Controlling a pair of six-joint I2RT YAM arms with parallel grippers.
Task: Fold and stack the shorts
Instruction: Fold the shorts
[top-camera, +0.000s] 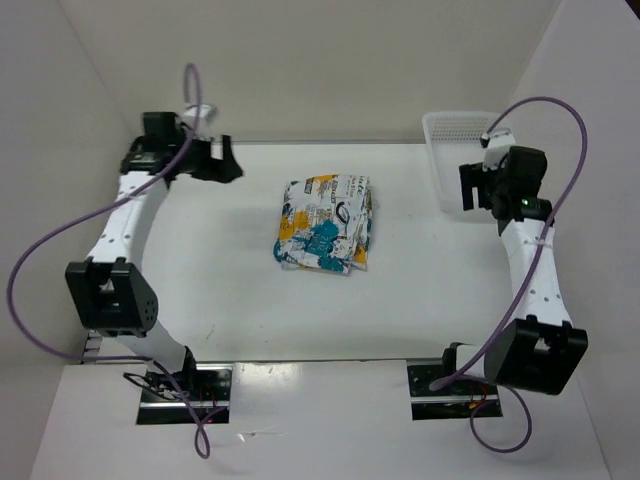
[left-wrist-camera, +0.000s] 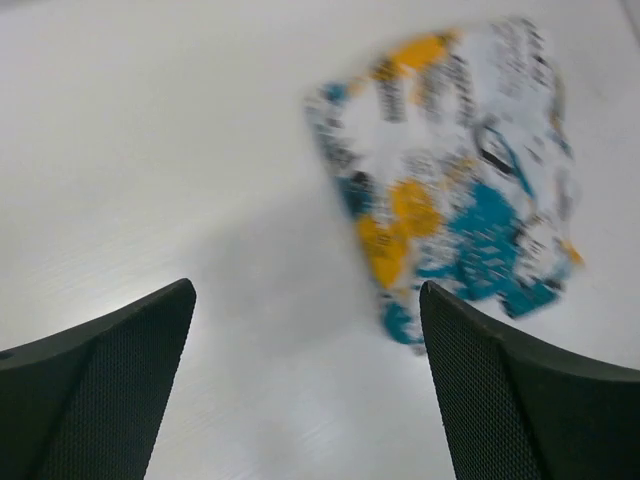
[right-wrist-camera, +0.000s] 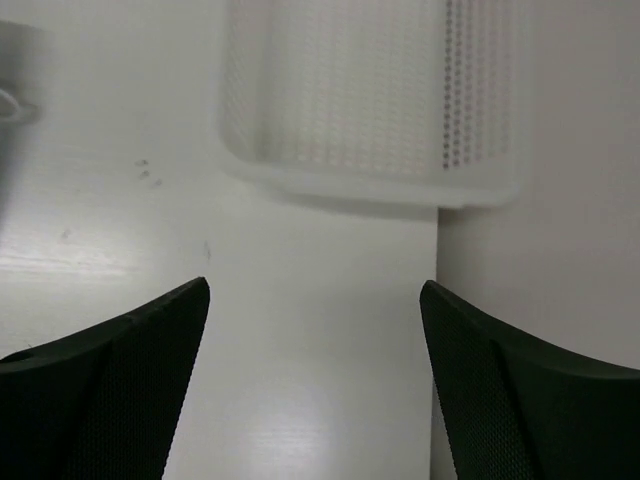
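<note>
Lying near the middle of the white worktop (top-camera: 300, 320), the shorts (top-camera: 325, 222) are folded into a small bundle. It is almost square, so we cannot pick a long side. It sits turned a little, its far end leaning to the right. White walls stand around the worktop. A white basket (top-camera: 440, 150) with little holes sits in the far right corner; we see only its own walls and floor. Our left tool (left-wrist-camera: 305, 290) is spread wide and holds nothing, left of the shorts. Our right tool (right-wrist-camera: 315, 285) is spread wide too, holding nothing, near the basket.
</note>
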